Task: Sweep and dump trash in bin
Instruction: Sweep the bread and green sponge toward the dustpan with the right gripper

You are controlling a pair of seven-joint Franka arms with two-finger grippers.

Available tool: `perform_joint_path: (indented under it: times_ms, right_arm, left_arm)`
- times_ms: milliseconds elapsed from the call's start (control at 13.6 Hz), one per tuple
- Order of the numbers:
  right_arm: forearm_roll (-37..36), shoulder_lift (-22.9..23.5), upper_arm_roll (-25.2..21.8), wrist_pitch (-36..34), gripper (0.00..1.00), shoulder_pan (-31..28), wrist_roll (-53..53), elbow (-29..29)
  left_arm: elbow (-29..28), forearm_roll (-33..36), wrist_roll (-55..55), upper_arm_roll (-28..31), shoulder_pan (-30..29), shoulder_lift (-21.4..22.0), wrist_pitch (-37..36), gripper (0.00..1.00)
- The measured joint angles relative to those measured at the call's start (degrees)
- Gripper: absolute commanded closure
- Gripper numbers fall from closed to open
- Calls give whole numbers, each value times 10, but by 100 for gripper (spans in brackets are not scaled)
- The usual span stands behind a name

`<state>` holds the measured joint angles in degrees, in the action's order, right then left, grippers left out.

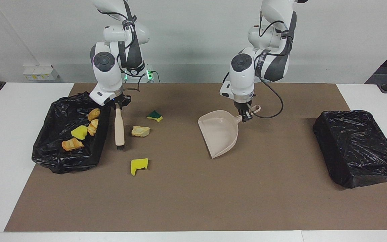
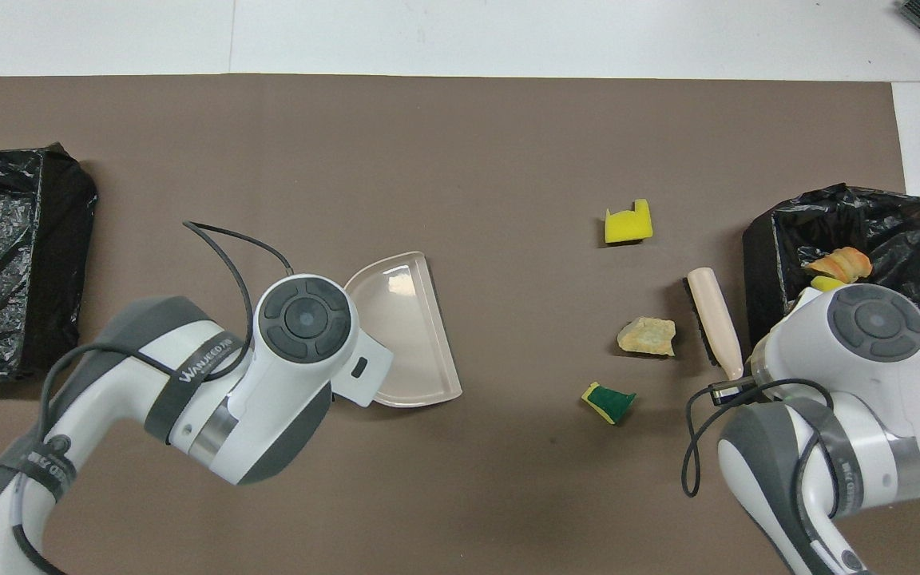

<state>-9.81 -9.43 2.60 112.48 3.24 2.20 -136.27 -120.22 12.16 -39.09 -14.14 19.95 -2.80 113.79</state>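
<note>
The right gripper (image 1: pixel 118 105) is clamped on the handle of a beige hand brush with dark bristles (image 1: pixel 119 127), which is held above the brown mat beside the black-lined bin (image 1: pixel 47 141) at the right arm's end of the worktop. The left gripper (image 1: pixel 246 116) grips the handle of a beige plastic dustpan (image 1: pixel 220 132), resting mid-table.

That bin already holds several scraps (image 1: pixel 79 132). Three remain on the mat: a green-and-yellow sponge (image 1: pixel 155 116), a beige bread-like lump (image 1: pixel 140 131) and a bright yellow sponge chunk (image 1: pixel 139 166), that last one nearest the worktop's edge farthest from the robots.

This looks like the sweeping stage, partly done. Next, I'd judge, pan and brush must close around the lump. A second black-lined bin (image 1: pixel 358 148) sits at the left arm's end.
</note>
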Motion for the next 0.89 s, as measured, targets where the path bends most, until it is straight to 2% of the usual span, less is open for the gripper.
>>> perform_joint_path:
  times_ms: [148, 443, 664, 885]
  right_arm:
    - [4, -14, 5, 5, 100, 25, 43, -34]
    - [42, -18, 7, 22, 100, 97, 131, -50]
    - [92, 5, 8, 74, 100, 160, 210, -53]
    - [140, 46, 8, 103, 100, 195, 275, -35]
  left_arm:
    - [-22, 0, 0, -3, 9, 17, 4, 100]
    - [-43, 0, 0, -1, 9, 20, 14, 100]
    - [-52, 0, 0, -1, 9, 23, 15, 100]
    - [-55, 0, 0, 0, 9, 26, 15, 100]
